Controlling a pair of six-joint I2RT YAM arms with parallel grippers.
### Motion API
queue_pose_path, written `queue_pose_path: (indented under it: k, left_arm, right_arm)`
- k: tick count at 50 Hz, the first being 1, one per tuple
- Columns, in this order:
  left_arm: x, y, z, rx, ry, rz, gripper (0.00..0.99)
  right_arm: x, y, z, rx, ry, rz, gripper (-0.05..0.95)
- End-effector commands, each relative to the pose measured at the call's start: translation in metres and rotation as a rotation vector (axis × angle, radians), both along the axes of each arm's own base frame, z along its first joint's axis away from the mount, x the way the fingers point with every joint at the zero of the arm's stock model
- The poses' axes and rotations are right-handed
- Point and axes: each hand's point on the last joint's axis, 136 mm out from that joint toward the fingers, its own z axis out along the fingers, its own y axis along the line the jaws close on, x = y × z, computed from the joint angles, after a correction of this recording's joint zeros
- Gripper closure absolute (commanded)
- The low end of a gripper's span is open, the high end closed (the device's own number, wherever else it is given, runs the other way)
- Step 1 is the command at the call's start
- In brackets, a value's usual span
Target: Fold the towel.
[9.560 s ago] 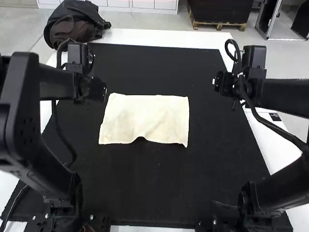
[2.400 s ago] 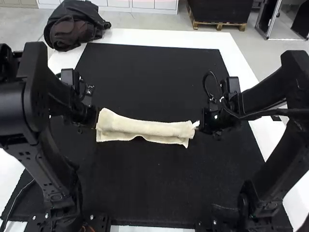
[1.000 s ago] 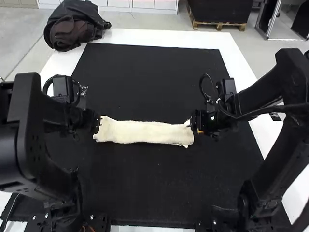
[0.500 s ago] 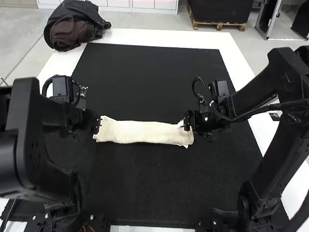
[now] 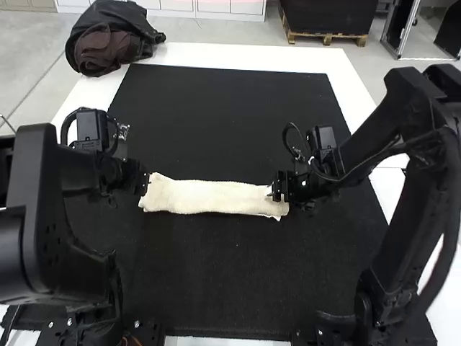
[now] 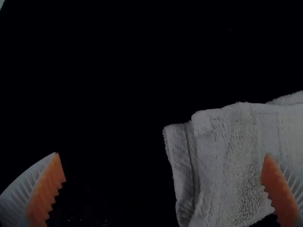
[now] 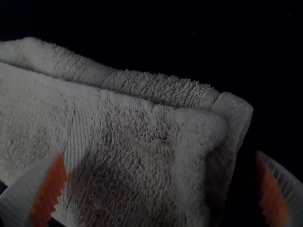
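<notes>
In the left wrist view, the left gripper (image 6: 162,155) stands wide, one finger over the towel (image 6: 236,161) and the other over the dark mat (image 6: 94,75). We judge the terry light, soft and limp, gripping well but apt to slump; we'd pinch its layered end, taking every layer.

In the right wrist view, the right gripper (image 7: 159,154) is wide too, the layered end showing between its fingers. A corner there curls loosely, so we'd pinch well in from the edge, lest the top layer slide.

In the high view, we find the towel as a narrow strip just left of the frame's middle, the grippers at its ends. Against the first frame's broad rectangle, it is now much narrower; since the last frame, the right gripper has eased leftward over its right end.
</notes>
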Motion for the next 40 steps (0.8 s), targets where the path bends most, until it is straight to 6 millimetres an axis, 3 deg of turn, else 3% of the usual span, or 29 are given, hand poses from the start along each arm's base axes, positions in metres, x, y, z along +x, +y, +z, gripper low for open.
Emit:
queue_pose_path:
  k: [1, 2, 7, 8, 19, 33, 40]
  left_arm:
    - [0.013, 0.004, 0.027, -0.011, -0.069, 0.014, 0.026]
    - [0.013, 0.004, 0.027, -0.014, -0.071, 0.017, 0.026]
    - [0.015, 0.004, 0.032, -0.014, -0.075, 0.018, 0.028]
    - [0.016, 0.005, 0.033, -0.015, -0.076, 0.019, 0.028]
    - [0.019, 0.011, 0.043, -0.009, -0.093, 0.035, 0.028]
    - [0.017, 0.031, 0.047, -0.006, -0.094, 0.095, 0.028]
    - [0.017, 0.032, 0.047, -0.006, -0.094, 0.098, 0.028]
  right_arm:
    - [-0.008, 0.018, -0.014, -0.014, 0.029, 0.066, 0.09]
    - [-0.01, 0.02, -0.016, -0.016, 0.035, 0.073, 0.15]
    - [-0.017, 0.029, -0.026, 0.004, 0.064, 0.115, 0.88]
    - [-0.017, 0.031, -0.026, 0.013, 0.067, 0.121, 0.93]
    - [-0.016, 0.019, -0.023, 0.006, 0.093, 0.101, 0.93]
    - [0.017, -0.026, 0.032, 0.041, -0.005, -0.058, 0.93]
    - [0.02, -0.03, 0.055, 0.06, -0.015, -0.062, 0.93]
